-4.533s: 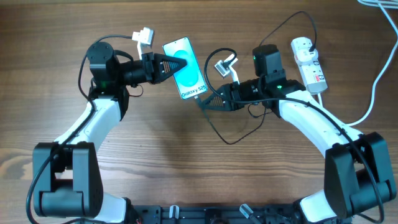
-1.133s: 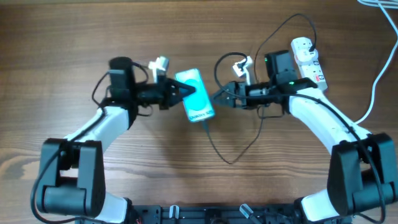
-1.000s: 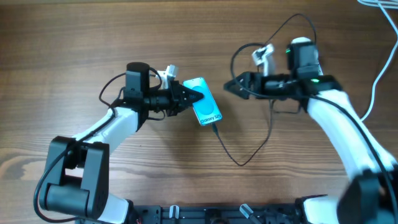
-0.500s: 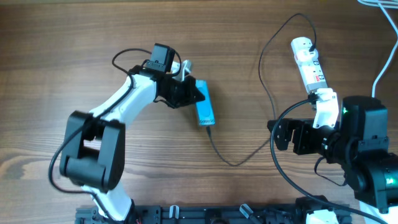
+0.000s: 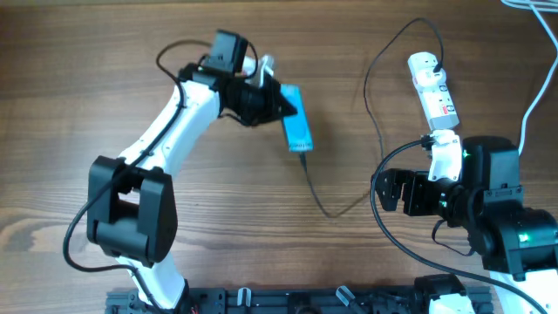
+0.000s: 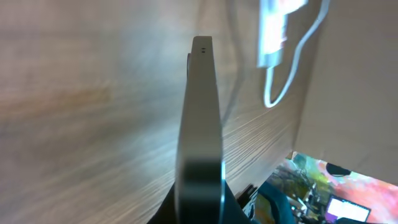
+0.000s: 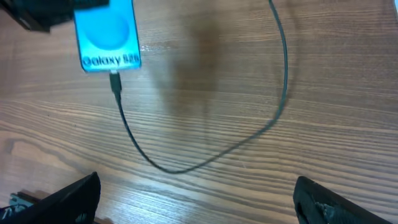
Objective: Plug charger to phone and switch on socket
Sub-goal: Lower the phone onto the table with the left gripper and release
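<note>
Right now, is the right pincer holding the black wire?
No, the right pincer is wide open and empty, and the black wire lies loose on the table.

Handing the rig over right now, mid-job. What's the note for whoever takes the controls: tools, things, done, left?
Left tool: shut on the phone, held on edge.
Right tool: open, empty, raised by its base.
Charger: tip in the phone's port, cable running toward the socket.
Done: charger in phone.
Left: switch on the socket; switch state unclear from here.
</note>
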